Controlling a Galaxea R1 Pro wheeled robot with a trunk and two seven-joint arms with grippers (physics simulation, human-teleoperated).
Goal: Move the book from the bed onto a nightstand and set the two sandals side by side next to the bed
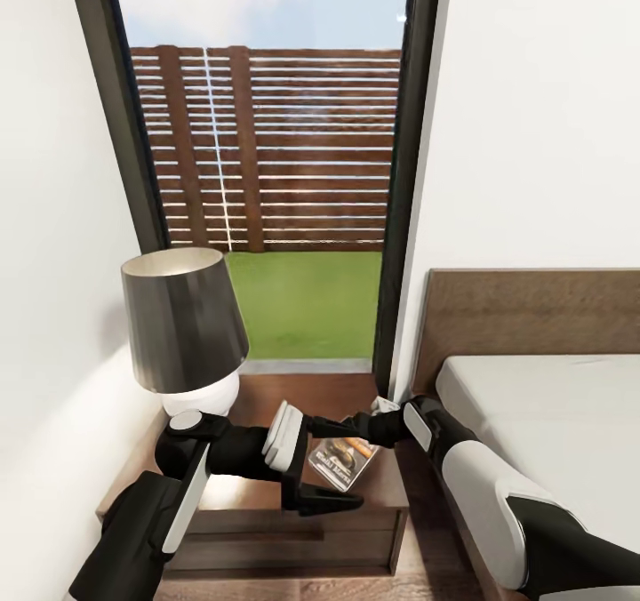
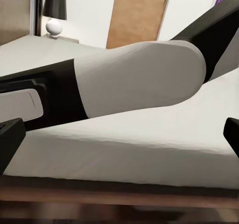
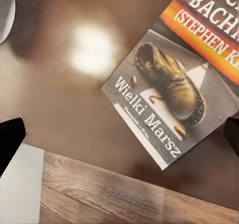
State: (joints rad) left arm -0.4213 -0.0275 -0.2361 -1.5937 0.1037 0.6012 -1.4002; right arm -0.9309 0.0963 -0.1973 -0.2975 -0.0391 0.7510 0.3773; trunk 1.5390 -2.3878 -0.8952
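Observation:
The book [image 1: 340,460] lies flat on the nightstand [image 1: 258,485], near its front right corner. In the right wrist view the book [image 3: 174,84] shows its orange band and a picture of a boot. My right gripper [image 1: 366,435] hovers just above it, open and holding nothing. My left gripper [image 1: 351,463] reaches over the nightstand towards the bed [image 1: 551,423], with its jaws wide apart and empty. The left wrist view looks past my right forearm [image 2: 139,77] onto the mattress [image 2: 139,149]. The sandals are out of view.
A lamp [image 1: 184,321] with a black shade stands at the back left of the nightstand, close to my left arm. A tall window [image 1: 267,156] is behind it. Across the bed stand another lamp [image 2: 54,15] and a wooden door [image 2: 137,15].

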